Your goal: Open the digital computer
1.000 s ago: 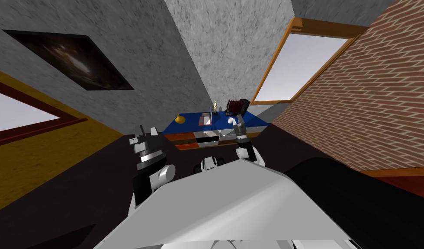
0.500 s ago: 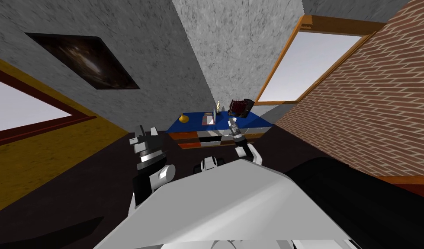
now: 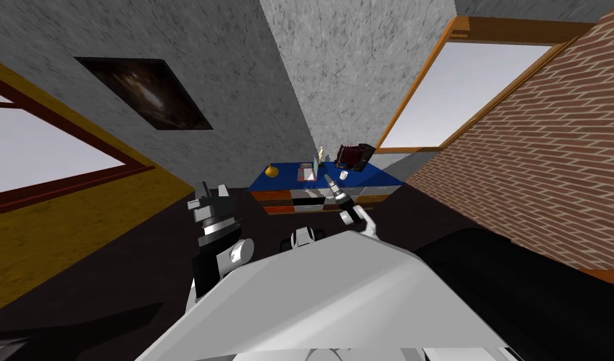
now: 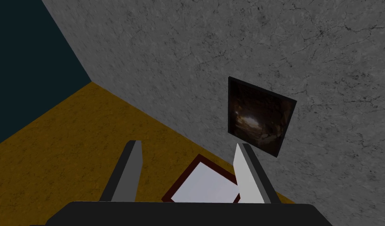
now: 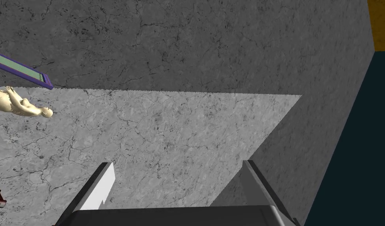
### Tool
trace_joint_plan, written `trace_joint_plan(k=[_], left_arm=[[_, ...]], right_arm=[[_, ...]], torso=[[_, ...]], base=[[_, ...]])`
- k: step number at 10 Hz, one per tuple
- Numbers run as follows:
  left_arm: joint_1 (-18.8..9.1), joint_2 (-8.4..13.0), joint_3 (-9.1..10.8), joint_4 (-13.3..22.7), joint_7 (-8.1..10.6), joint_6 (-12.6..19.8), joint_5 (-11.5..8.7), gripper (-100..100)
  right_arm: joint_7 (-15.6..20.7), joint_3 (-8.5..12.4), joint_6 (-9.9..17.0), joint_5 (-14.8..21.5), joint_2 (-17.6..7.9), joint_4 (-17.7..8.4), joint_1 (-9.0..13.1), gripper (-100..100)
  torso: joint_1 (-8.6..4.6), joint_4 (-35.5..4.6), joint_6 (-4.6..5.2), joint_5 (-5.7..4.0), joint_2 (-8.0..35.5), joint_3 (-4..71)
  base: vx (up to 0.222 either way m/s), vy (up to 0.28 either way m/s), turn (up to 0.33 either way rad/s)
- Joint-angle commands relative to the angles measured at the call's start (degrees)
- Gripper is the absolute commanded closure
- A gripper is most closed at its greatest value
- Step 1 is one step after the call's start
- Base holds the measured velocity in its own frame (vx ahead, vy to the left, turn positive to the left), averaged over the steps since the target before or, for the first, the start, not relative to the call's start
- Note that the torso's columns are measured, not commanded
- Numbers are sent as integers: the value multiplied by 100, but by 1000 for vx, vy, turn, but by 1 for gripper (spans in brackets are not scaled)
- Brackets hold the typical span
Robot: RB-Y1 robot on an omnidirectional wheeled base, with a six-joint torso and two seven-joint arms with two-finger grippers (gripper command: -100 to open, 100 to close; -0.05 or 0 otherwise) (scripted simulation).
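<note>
The computer (image 3: pixel 307 172) is a small laptop on a blue-topped desk (image 3: pixel 286 177) against the grey wall, its thin lid standing up from the base. In the right wrist view the lid's edge (image 5: pixel 22 70) shows as a purple-rimmed green strip beside a pale figurine (image 5: pixel 19 106). My right gripper (image 3: pixel 328 178) is stretched out toward the desk, just right of the laptop and short of it; its fingers (image 5: pixel 105 184) stand open and hold nothing. My left gripper (image 3: pixel 212 187) is raised at my left side, well away from the desk, and open (image 4: pixel 186 143).
On the desk are a yellow object (image 3: pixel 272 170), a figurine (image 3: pixel 321 152), a dark red box-like thing (image 3: pixel 353 155) and a white cup (image 3: pixel 343 175). Its front has orange, white and black drawers (image 3: pixel 299 204). A brick wall (image 3: pixel 537 163) runs along the right, with a black bulk (image 3: pixel 525 282) below it.
My view has swung, so the desk sits further right. My right gripper has moved from near the white cup toward the laptop. The left arm stays put.
</note>
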State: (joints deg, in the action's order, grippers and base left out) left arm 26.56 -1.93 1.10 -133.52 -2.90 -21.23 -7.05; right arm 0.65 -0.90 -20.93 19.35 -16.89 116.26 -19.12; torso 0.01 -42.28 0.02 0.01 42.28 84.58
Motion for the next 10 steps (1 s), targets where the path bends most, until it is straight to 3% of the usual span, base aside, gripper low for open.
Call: trace_joint_plan(k=[1,2,3,5,6,7,8,9,10], left_arm=[[0,0,0,0,0,0,0,0],[0,0,0,0,0,0,0,0],[0,0,0,0,0,0,0,0],[0,0,0,0,0,0,0,0],[0,0,0,0,0,0,0,0],[0,0,0,0,0,0,0,0],[0,0,0,0,0,0,0,0],[0,0,0,0,0,0,0,0],[0,0,0,0,0,0,0,0]], right_arm=[[50,-52,164,358,-142,-198,163,-100],[96,-88,284,571,-256,-382,296,-100],[96,-88,284,632,-256,-382,296,-100],[196,-156,528,1040,-474,-703,566,-100],[196,-156,528,1192,-474,-758,566,-100],[251,-185,650,1371,-577,-950,703,-100],[251,-185,650,1475,-577,-950,703,-100],[311,-209,774,1673,-676,-1145,840,-100],[311,-209,774,1759,-676,-1145,840,-100]], torso=[[-3,-1,-2,-2,1,-2],[-8,-2,-1,-3,5,-4],[-2,-2,-3,-2,3,-3],[-1,-1,-3,-2,0,-1],[11,1,-3,2,-7,3],[3,1,0,1,-2,1],[-4,-1,-3,-2,1,-1],[-12,-1,-1,-4,3,-2],[-7,0,-3,-4,-1,0]], base=[[9,66,27],[10,72,71],[8,57,40],[19,87,83],[23,91,25],[14,81,45],[19,56,32],[28,57,55],[23,52,29]])
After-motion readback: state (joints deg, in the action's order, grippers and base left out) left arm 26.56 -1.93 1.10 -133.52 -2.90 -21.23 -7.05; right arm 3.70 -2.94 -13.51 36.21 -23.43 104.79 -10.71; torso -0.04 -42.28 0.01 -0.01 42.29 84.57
